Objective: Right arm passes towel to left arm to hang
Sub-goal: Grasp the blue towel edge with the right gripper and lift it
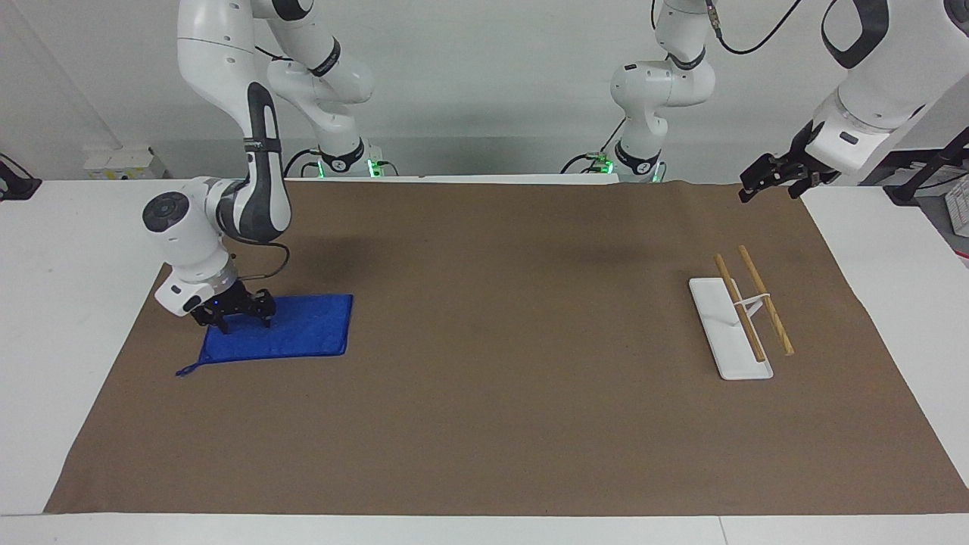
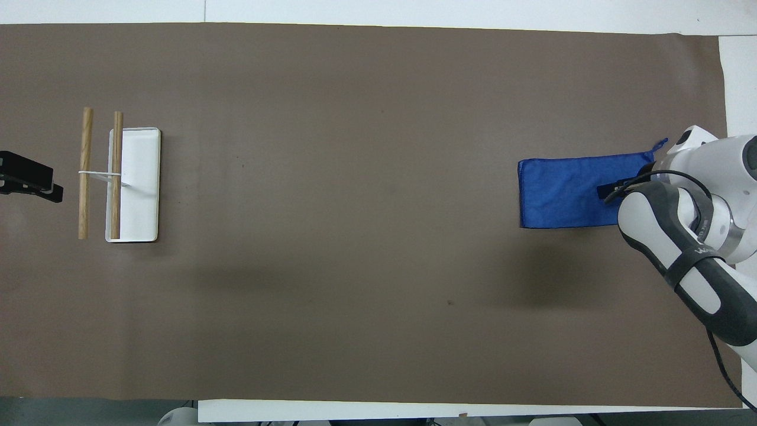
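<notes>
The towel [image 1: 284,327] [image 2: 571,191] lies flat on the brown mat [image 1: 484,424] [image 2: 355,296] that covers the counter [image 1: 68,265], at the right arm's end, with its small cord loop at the corner farthest from the robots. The right arm [image 1: 250,159] [image 2: 692,260] bends down to it, and the right tool [image 1: 241,316] [image 2: 612,190] sits low over the towel's edge at that end, its two fingers spread apart with their tips at the cloth; whether they touch it cannot be told. The left arm [image 1: 870,68] waits, its left tool [image 1: 761,178] [image 2: 29,180] raised over the mat's edge at its own end; that tool is open. Near it stands a white rack [image 1: 728,327] [image 2: 135,184] with two wooden bars [image 1: 753,303] [image 2: 100,174], well apart from the towel.
</notes>
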### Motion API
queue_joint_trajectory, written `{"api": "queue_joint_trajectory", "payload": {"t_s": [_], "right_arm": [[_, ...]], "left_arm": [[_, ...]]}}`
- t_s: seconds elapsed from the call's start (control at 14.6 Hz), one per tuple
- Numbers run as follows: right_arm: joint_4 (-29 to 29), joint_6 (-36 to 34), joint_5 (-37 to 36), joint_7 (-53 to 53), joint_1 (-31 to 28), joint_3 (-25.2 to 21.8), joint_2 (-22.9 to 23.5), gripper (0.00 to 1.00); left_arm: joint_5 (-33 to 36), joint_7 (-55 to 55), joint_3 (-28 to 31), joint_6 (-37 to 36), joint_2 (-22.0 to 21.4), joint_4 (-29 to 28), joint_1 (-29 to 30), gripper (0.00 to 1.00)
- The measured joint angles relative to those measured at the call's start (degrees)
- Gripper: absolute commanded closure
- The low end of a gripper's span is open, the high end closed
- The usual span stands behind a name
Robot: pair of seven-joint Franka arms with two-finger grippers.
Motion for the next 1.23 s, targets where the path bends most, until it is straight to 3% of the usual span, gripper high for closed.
{"api": "queue_joint_trajectory", "payload": {"t_s": [0.14, 0.21, 0.41, 0.55, 0.96, 1.23], "right_arm": [[-0.24, 0.0, 0.0, 0.0, 0.0, 0.03, 0.03, 0.21], [-0.28, 0.0, 0.0, 0.0, 0.0, 0.03, 0.03, 0.31], [-0.24, 0.01, 0.01, 0.0, 0.0, 0.08, -0.41, 0.79], [-0.22, -0.03, 0.02, 0.0, 0.0, 0.1, -0.76, 1.0], [0.12, -1.3, 3.53, -0.02, -0.18, 0.26, -0.82, 1.0], [2.97, -9.28, 4.89, 3.02, -0.15, 1.97, -1.16, 1.0]], "left_arm": [[0.0, 0.0, 0.0, 0.0, 0.0, 0.0, 0.0, 0.0], [0.0, 0.0, 0.0, 0.0, 0.0, 0.0, 0.0, 0.0], [0.0, 0.0, 0.0, 0.0, 0.0, 0.0, 0.0, 0.0], [0.0, 0.0, 0.0, 0.0, 0.0, 0.0, 0.0, 0.0], [0.0, 0.0, 0.0, 0.0, 0.0, 0.0, 0.0, 0.0], [0.0, 0.0, 0.0, 0.0, 0.0, 0.0, 0.0, 0.0]]}}
